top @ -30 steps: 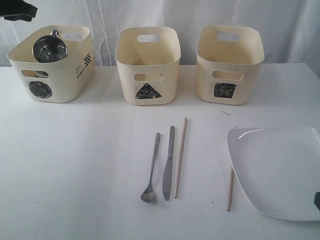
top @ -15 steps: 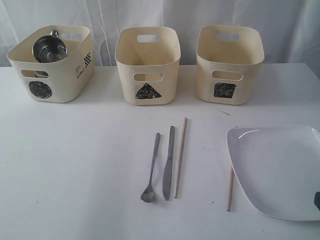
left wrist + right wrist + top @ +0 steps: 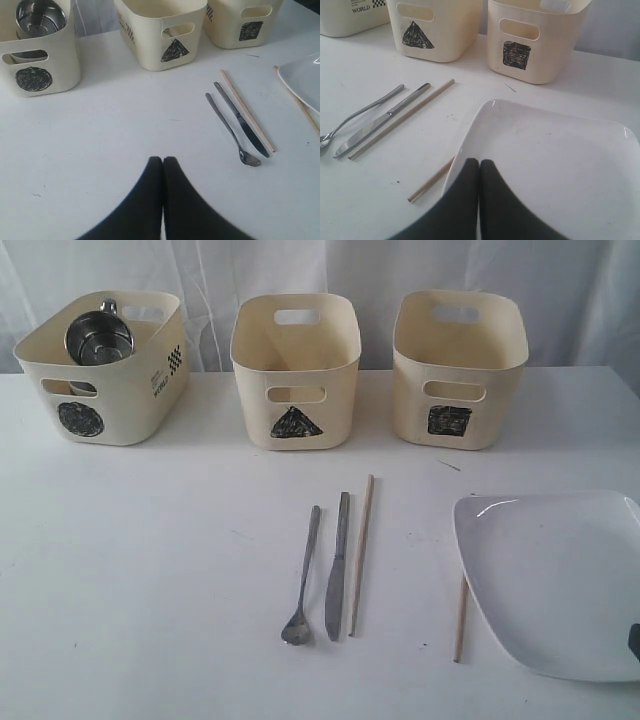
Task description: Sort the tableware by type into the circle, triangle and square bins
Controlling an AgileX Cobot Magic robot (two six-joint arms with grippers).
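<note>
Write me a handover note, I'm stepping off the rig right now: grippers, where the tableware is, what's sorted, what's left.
Left gripper: shut, empty, above bare table.
Right gripper: shut, empty, at the edge of the plate.
Done: a steel mug sits in the circle bin; what lies under it cannot be seen.
On the table: spoon, knife and one chopstick side by side in front of the triangle bin; second chopstick with one end under the plate's rim.
Left: those five pieces, none yet in the triangle bin or the square bin.
</note>
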